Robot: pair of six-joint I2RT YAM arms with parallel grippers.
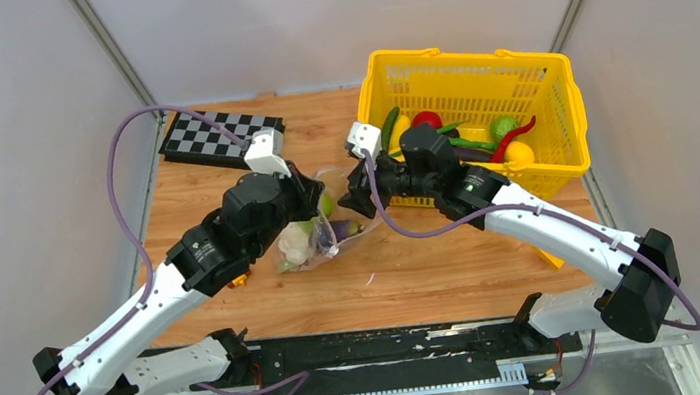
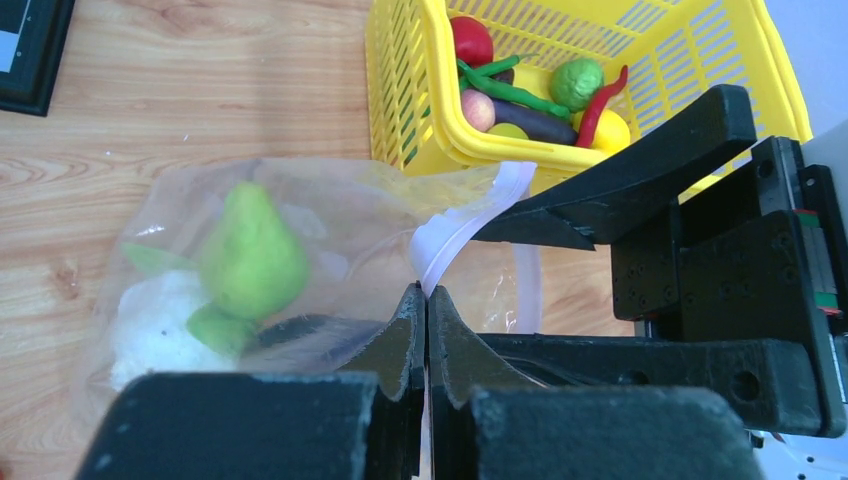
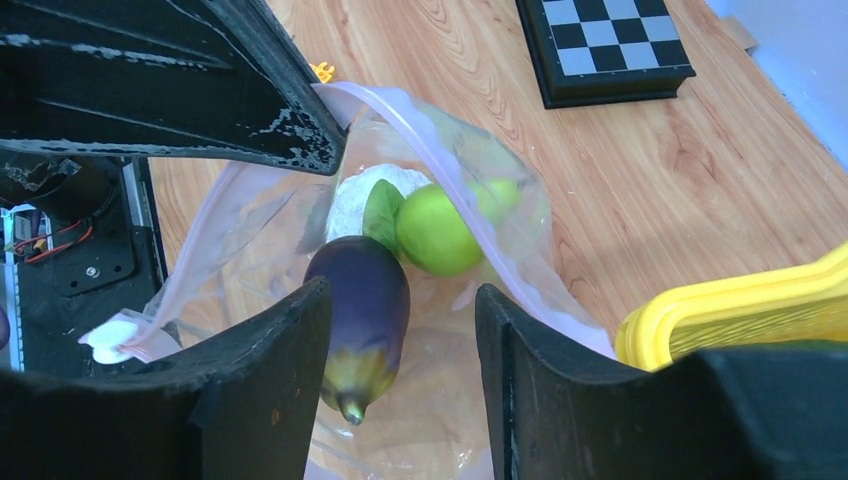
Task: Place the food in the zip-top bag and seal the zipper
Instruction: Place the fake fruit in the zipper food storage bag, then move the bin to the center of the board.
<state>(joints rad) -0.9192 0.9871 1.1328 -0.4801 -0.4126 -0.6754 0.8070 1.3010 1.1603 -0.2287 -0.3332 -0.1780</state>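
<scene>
The left gripper (image 2: pixel 427 300) is clenched on the pale pink zipper (image 2: pixel 470 215) of the zip-top bag (image 1: pixel 314 244). In the top view the bag lies near the middle of the table (image 1: pixel 415 270), with the yellow basket (image 1: pixel 472 72) at 2 o'clock from it and the checkerboard (image 1: pixel 217 135) at 11 o'clock. The right gripper (image 3: pixel 402 292) hangs over the bag's open mouth, released, and the purple eggplant (image 3: pixel 362 300) lies in the bag between its parted jaws, beside a green pear (image 3: pixel 435 235) and a white piece (image 3: pixel 350 198); more food (image 1: pixel 465 138) sits in the basket.
</scene>
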